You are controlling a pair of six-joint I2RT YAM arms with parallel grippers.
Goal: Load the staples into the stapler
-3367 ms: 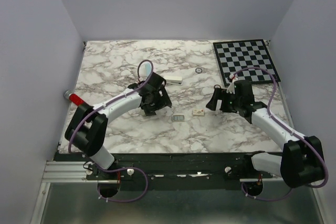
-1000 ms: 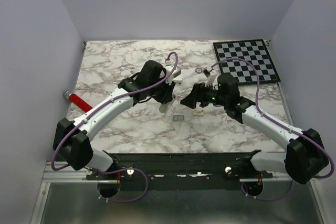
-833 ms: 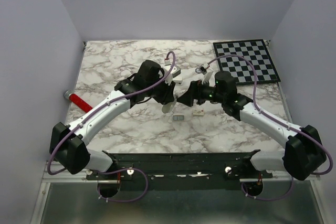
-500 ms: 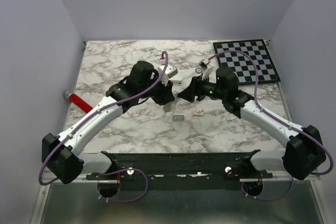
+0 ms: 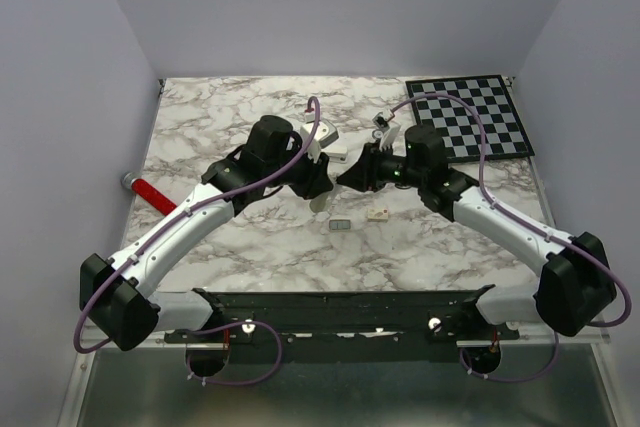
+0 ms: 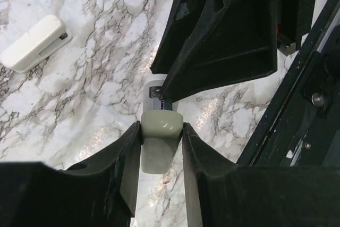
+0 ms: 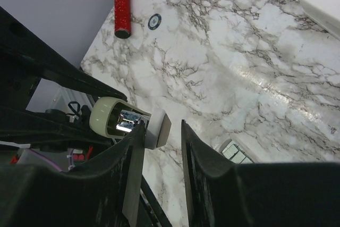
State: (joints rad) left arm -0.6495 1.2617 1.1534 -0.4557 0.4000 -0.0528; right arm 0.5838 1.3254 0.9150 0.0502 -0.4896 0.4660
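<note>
My left gripper (image 5: 318, 183) is shut on the pale stapler (image 6: 159, 136) and holds it above the table, in the middle of the top view. My right gripper (image 5: 347, 178) meets it from the right. Its jaws (image 7: 162, 126) stand on either side of the white end piece (image 7: 158, 128) that sticks out of the stapler's open metal channel. One finger touches the piece and a gap shows at the other finger. The staples (image 5: 340, 225), a small grey rectangle, lie on the marble below the grippers and also show as the staples (image 7: 234, 152) in the right wrist view.
A small white box (image 5: 378, 214) lies right of the staples. A larger white oblong block (image 6: 34, 43) lies behind the grippers. A red marker (image 5: 150, 190) rests at the left table edge, with a small black ring (image 7: 154, 21) near it. A checkerboard (image 5: 470, 117) fills the back right corner.
My right gripper has moved left up to the stapler and its jaws have narrowed around the end piece. The left arm has closed its gripper on the stapler and lifted it well above the table.
</note>
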